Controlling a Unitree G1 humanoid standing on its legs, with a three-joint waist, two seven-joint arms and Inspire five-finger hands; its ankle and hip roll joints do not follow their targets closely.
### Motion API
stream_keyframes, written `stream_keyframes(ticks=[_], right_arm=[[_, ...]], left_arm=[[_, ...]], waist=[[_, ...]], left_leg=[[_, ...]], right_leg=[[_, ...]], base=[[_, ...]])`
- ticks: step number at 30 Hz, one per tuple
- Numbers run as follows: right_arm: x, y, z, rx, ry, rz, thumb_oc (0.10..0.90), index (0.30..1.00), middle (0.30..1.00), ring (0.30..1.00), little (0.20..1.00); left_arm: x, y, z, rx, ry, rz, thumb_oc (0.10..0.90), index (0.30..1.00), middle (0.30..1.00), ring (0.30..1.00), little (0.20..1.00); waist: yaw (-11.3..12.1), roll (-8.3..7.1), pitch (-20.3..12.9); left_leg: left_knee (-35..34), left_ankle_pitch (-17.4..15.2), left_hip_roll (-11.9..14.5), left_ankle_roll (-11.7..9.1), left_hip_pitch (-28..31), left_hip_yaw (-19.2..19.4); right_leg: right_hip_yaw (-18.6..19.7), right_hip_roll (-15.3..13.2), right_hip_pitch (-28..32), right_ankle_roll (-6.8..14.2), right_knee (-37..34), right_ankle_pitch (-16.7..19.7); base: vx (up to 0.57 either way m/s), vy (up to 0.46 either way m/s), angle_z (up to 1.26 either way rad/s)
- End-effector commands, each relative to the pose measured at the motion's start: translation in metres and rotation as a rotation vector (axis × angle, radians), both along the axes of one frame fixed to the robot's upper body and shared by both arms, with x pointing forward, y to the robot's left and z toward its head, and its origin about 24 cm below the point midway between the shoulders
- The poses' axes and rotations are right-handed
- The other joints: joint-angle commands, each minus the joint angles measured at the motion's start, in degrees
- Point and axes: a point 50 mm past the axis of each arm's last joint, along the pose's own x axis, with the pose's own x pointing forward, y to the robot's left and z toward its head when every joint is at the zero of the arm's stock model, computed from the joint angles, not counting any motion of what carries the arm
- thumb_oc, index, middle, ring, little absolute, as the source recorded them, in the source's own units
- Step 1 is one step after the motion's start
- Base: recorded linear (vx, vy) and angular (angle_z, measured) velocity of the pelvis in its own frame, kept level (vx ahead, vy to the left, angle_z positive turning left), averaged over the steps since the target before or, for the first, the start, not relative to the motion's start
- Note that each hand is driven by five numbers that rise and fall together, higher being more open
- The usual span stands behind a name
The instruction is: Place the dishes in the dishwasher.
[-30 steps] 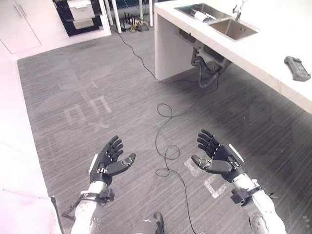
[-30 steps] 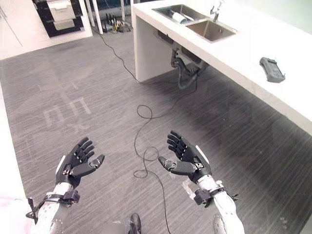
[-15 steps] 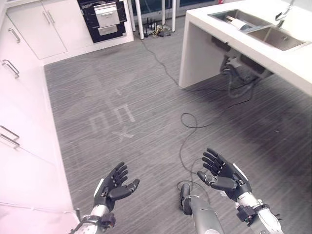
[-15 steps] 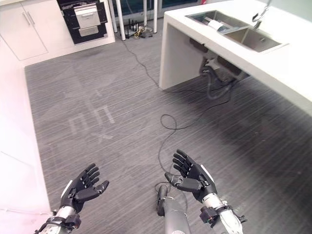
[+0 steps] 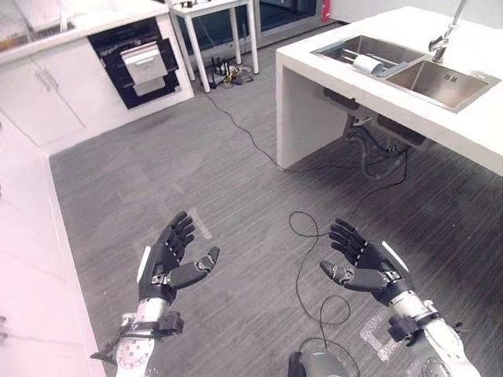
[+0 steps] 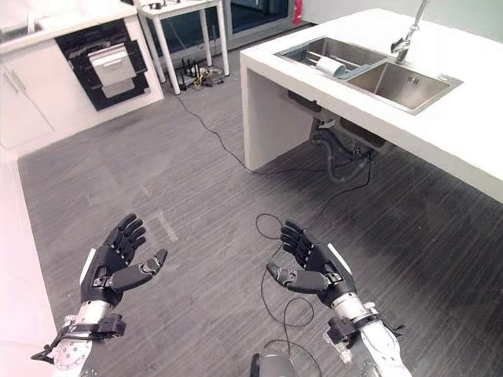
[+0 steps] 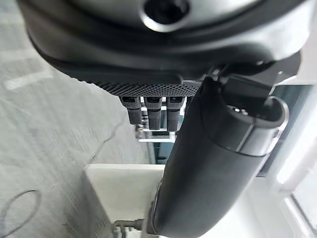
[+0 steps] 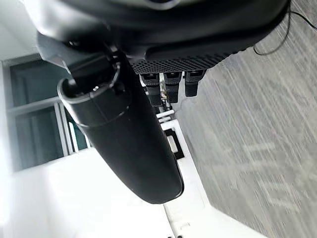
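Note:
Both hands hover over the grey floor, palms turned inward, holding nothing. My left hand (image 5: 167,263) is open with straight fingers (image 7: 148,113). My right hand (image 5: 369,267) is open too, its fingers (image 8: 171,85) spread and relaxed. The dishwasher (image 5: 135,61) is a dark opening in the white cabinets at the far left, with a pale cloth hanging on its front. A white dish-like item (image 5: 364,64) lies in the left basin of the steel sink (image 5: 440,82) on the white island at the right. What kind of dish it is, I cannot tell.
The white island (image 5: 314,94) juts in from the right, with pipes hanging under it and a tap (image 5: 442,35) behind the sink. White cabinets (image 5: 39,110) run along the left. A white table's legs (image 5: 228,43) stand beside the dishwasher. Grey floor (image 5: 236,188) stretches between.
The camera has moved: the island, sink and dishwasher now sit elsewhere in the picture. Both hands stay open and empty, a little higher in view.

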Motion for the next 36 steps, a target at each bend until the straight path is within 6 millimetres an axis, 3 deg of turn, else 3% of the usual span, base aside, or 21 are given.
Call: stream_keyframes(ticks=[1,2,3,4,6,10,16,21,23,26,27,28,29,30,31,33,34,36], right_arm=[[0.014,0.001,0.049,0.002,-0.29,0.011,0.8,0.9,0.9,0.9,0.9],[0.013,0.001,0.05,0.002,-0.296,0.009,0.8,0.9,0.9,0.9,0.9],[0.012,0.001,0.05,0.004,-0.3,0.008,0.8,0.9,0.9,0.9,0.9],[0.011,0.001,0.051,0.005,-0.301,0.01,0.8,0.9,0.9,0.9,0.9],[0.01,0.002,0.054,-0.007,-0.312,0.018,0.8,0.9,0.9,0.9,0.9],[0.014,0.001,0.066,-0.023,-0.349,0.019,0.8,0.9,0.9,0.9,0.9],[0.004,0.0,0.069,0.006,-0.37,0.009,0.8,0.9,0.9,0.9,0.9],[0.006,0.002,0.073,0.042,-0.408,-0.023,0.8,0.9,0.9,0.9,0.9],[0.008,0.006,0.076,0.032,-0.423,-0.017,0.8,0.9,0.9,0.9,0.9],[0.008,0.007,0.077,0.039,-0.424,-0.04,0.8,0.9,0.9,0.9,0.9],[0.009,0.01,0.074,0.04,-0.421,-0.036,0.8,0.9,0.9,0.9,0.9],[0.01,0.011,0.073,0.039,-0.42,-0.034,0.8,0.9,0.9,0.9,0.9],[0.012,0.013,0.072,0.032,-0.418,-0.036,0.8,0.9,0.9,0.9,0.9],[0.011,0.006,0.074,0.026,-0.42,-0.057,0.8,0.9,0.9,0.9,0.9],[0.009,0.002,0.076,0.026,-0.426,-0.065,0.8,0.9,0.9,0.9,0.9],[0.008,-0.003,0.078,0.025,-0.433,-0.073,0.8,0.9,0.9,0.9,0.9],[0.008,-0.006,0.081,0.024,-0.441,-0.094,0.8,0.9,0.9,0.9,0.9],[0.006,-0.008,0.083,0.035,-0.452,-0.112,0.8,0.9,0.9,0.9,0.9]], left_arm=[[0.001,0.005,0.044,0.109,-0.223,-0.04,0.8,0.9,0.9,0.9,0.9],[0.0,0.005,0.044,0.118,-0.226,-0.046,0.8,0.9,0.9,0.9,0.9],[-0.002,0.005,0.045,0.123,-0.227,-0.051,0.8,0.9,0.9,0.9,0.9],[-0.004,0.005,0.044,0.121,-0.224,-0.05,0.8,0.9,0.9,0.9,0.9],[-0.007,0.007,0.042,0.088,-0.221,-0.044,0.8,0.9,0.9,0.9,0.9],[-0.004,0.008,0.048,0.082,-0.263,-0.044,0.8,0.9,0.9,0.9,0.9],[0.006,0.01,0.065,0.122,-0.322,-0.064,0.8,0.9,0.9,0.9,0.9],[0.012,0.002,0.075,0.185,-0.35,-0.113,0.8,0.9,0.9,0.9,0.9],[0.013,0.001,0.076,0.236,-0.321,-0.121,0.8,0.9,0.9,0.9,0.9],[0.012,-0.002,0.078,0.255,-0.326,-0.132,0.8,0.9,0.9,0.9,0.9],[0.013,-0.004,0.076,0.251,-0.314,-0.116,0.8,0.9,0.9,0.9,0.9],[0.013,-0.004,0.075,0.245,-0.314,-0.109,0.8,0.9,0.9,0.9,0.9],[0.015,-0.005,0.075,0.23,-0.315,-0.091,0.8,0.9,0.9,0.9,0.9],[0.019,-0.005,0.079,0.225,-0.326,-0.093,0.8,0.9,0.9,0.9,0.9],[0.019,-0.004,0.081,0.229,-0.333,-0.094,0.8,0.9,0.9,0.9,0.9],[0.018,-0.003,0.083,0.234,-0.338,-0.094,0.8,0.9,0.9,0.9,0.9],[0.018,-0.002,0.084,0.241,-0.337,-0.084,0.8,0.9,0.9,0.9,0.9],[0.018,-0.001,0.084,0.241,-0.331,-0.054,0.8,0.9,0.9,0.9,0.9]], waist=[[0.28,-2.37,0.38],[0.36,-2.42,0.3],[0.53,-1.13,0.55],[0.88,-0.16,0.63],[2.1,1.18,0.82],[2.71,1.91,0.7],[1.66,1.36,-1.47],[1.97,0.54,-2.45],[1.82,0.73,-3.02],[1.52,0.84,-2.94],[1.48,1.13,-2.59],[1.55,1.13,-2.47],[1.71,1.35,-2.22],[1.11,1.39,-1.48],[0.52,1.1,-0.94],[0.13,0.52,-0.38],[-0.41,0.07,0.2],[-1.0,-0.19,0.76]], left_leg=[[-29.05,-2.9,-0.85,2.0,11.28,1.09],[-35.94,-2.56,-1.44,2.12,11.99,0.9],[-39.23,-3.89,-1.06,1.43,9.48,-1.29],[-39.23,-4.01,-0.64,0.57,6.57,-3.43],[-39.23,-1.23,0.54,-1.29,1.19,-7.33],[-39.23,-0.86,3.34,-1.26,-0.74,-5.03],[-39.23,-3.73,1.84,1.17,1.96,-3.6],[-39.23,-5.22,-0.47,3.74,3.24,-3.23],[-39.23,-6.45,-2.9,5.7,4.29,-5.74],[-39.23,-7.65,-4.57,6.87,5.64,-7.03],[-39.23,-8.24,-4.69,7.06,6.7,-6.78],[-39.23,-8.41,-4.68,7.04,6.94,-6.38],[-39.23,-8.54,-4.36,6.69,7.41,-5.75],[-39.23,-8.95,-3.79,5.98,8.59,-5.66],[-39.23,-9.33,-3.82,5.81,9.35,-5.26],[-39.23,-9.85,-4.04,5.7,10.19,-4.23],[-39.23,-10.7,-4.05,5.48,11.39,-2.67],[-39.23,-12.08,-4.03,5.7,12.82,-1.12]], right_leg=[[0.31,-1.87,4.01,11.49,-7.41,0.42],[1.11,-1.77,3.96,12.0,-7.41,0.23],[1.67,-0.21,4.36,12.55,-7.41,-0.27],[2.01,0.9,4.83,12.85,-7.41,-0.92],[2.54,2.63,6.91,12.57,-7.41,-2.89],[0.47,1.48,9.49,12.41,-7.41,-5.48],[0.6,-0.29,12.06,14.09,-7.41,-6.09],[0.42,-1.3,14.04,15.85,-7.41,-3.66],[1.85,0.21,15.04,17.39,-6.58,3.41],[3.54,1.58,9.72,18.02,6.11,7.53],[2.04,1.16,6.06,17.65,11.04,7.94],[1.02,0.59,5.02,17.47,11.39,7.79],[-1.52,-0.31,4.25,16.73,8.21,6.25],[-3.68,0.09,5.13,15.72,-3.21,4.49],[-3.89,-0.46,4.07,15.73,-7.41,4.42],[-3.89,-2.35,0.93,16.1,-7.41,3.54],[-4.28,-5.16,-3.47,17.08,-7.41,5.39],[-4.08,-7.09,-7.01,18.09,-7.41,7.72]], base=[[0.2,0.072,-0.52],[0.22,0.141,-0.28],[0.18,0.152,-0.24],[0.22,0.168,-0.08],[0.25,0.16,-0.27],[0.23,0.215,-0.71],[0.27,0.24,-0.43],[0.23,0.249,0.14],[0.25,0.332,-0.03],[0.13,0.219,0.02],[0.1,0.184,-0.14],[0.13,0.173,-0.26],[0.21,0.021,-0.63],[0.23,-0.038,-0.54],[0.18,-0.087,-0.5],[0.1,-0.107,-0.3],[0.13,-0.148,-0.25],[0.19,-0.17,-0.12]])
